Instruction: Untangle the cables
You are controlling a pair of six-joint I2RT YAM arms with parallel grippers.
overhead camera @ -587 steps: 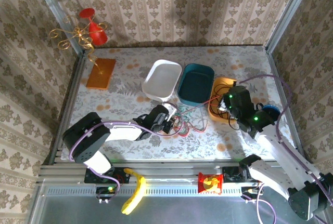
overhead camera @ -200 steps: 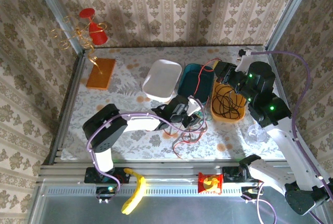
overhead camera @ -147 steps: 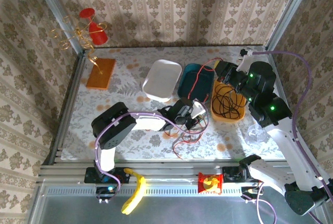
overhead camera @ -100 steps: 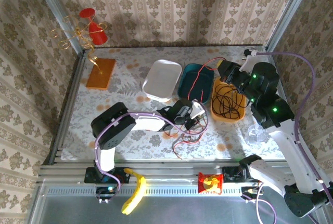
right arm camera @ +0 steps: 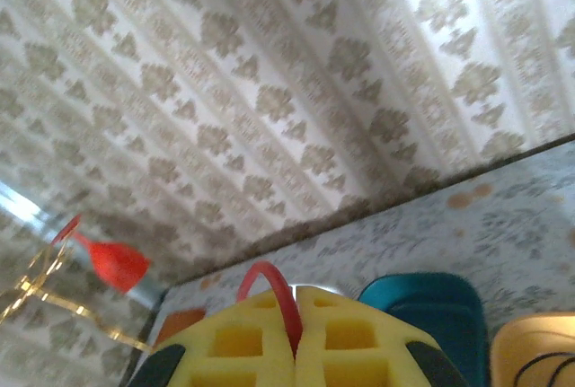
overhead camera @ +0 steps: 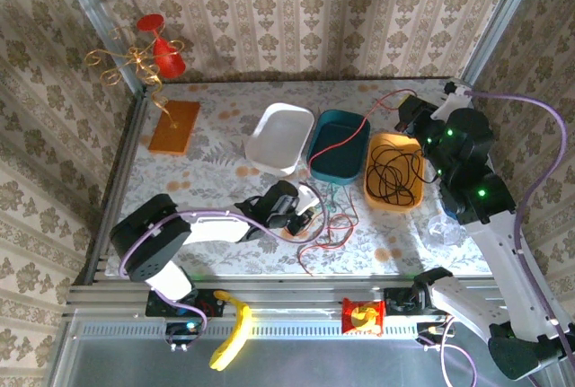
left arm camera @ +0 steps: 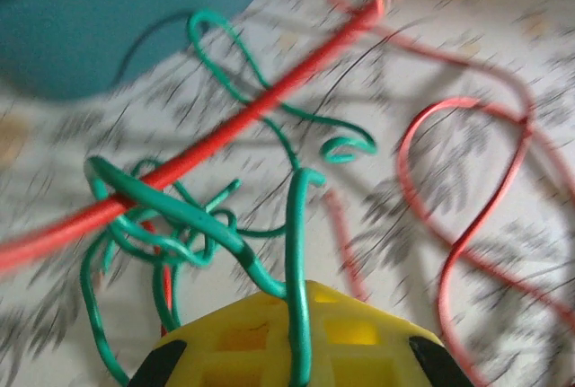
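— What's hard to read up close?
— The left tool (left arm camera: pixel 292 320) is cropped by the frame's bottom edge and blurred, yet its yellow pads are pressed together on the green cable (left arm camera: pixel 180 216), which is knotted on the table (overhead camera: pixel 211 140) just before the teal tray (overhead camera: pixel 355 162)
— And the red cable (overhead camera: pixel 346 138)?
— It loops beside the knot, then one slack stretch slants far-right across that tray (its near end is lost in the tangle) up to the right tool (overhead camera: pixel 406 116), clamped on it. The black cable (overhead camera: pixel 395 171) lies coiled in the orange tray (overhead camera: pixel 382 206)

White arm links (overhead camera: pixel 499 252), black joints (overhead camera: pixel 467 136), green LEDs (overhead camera: pixel 482 194), purple cables (overhead camera: pixel 512 96); yellow gridded claw pads (right arm camera: pixel 225 342)
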